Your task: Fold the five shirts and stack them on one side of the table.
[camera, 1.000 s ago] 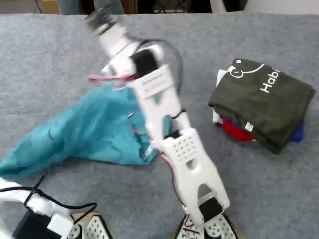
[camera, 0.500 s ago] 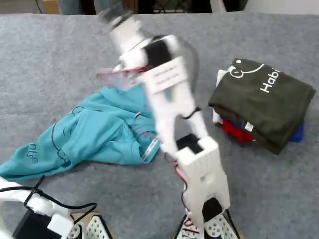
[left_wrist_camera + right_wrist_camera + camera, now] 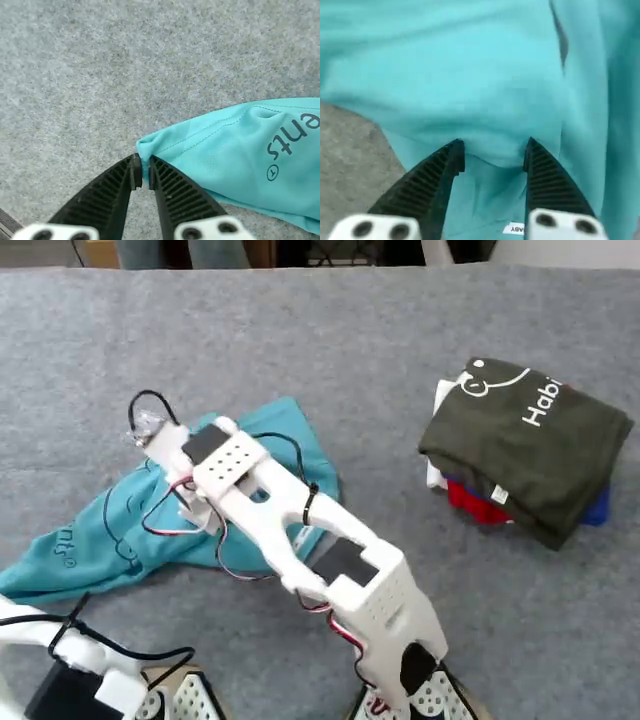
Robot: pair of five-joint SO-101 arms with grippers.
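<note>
I've got the teal shirt (image 3: 110, 530) lying crumpled on the grey surface (image 3: 400, 350) at about 8 o'clock, one end trailing toward the 7 o'clock corner where my left arm (image 3: 90, 650) sits. The stack of folded shirts (image 3: 525, 455) is well apart at 3 o'clock, with a dark one on top.

My left jaws are closed on the very tip of one corner of the shirt (image 3: 240, 150), with little cloth between them. My right arm (image 3: 260, 495) reaches from 6 o'clock across the shirt. Its jaws are open and pressed down into the fabric (image 3: 470, 75), straddling a soft ridge of it without gripping anything.

My worry is that left pinch. It holds so little hem that I judge any pull from the right side would slip the corner free. The right jaws sit over bunched cloth, so closing here may catch several layers or only a wrinkle, and the fold would come out skewed. The loose wires along the right arm hang just above the shirt and could drag it. A wide swing toward 3 o'clock could knock the stack.
</note>
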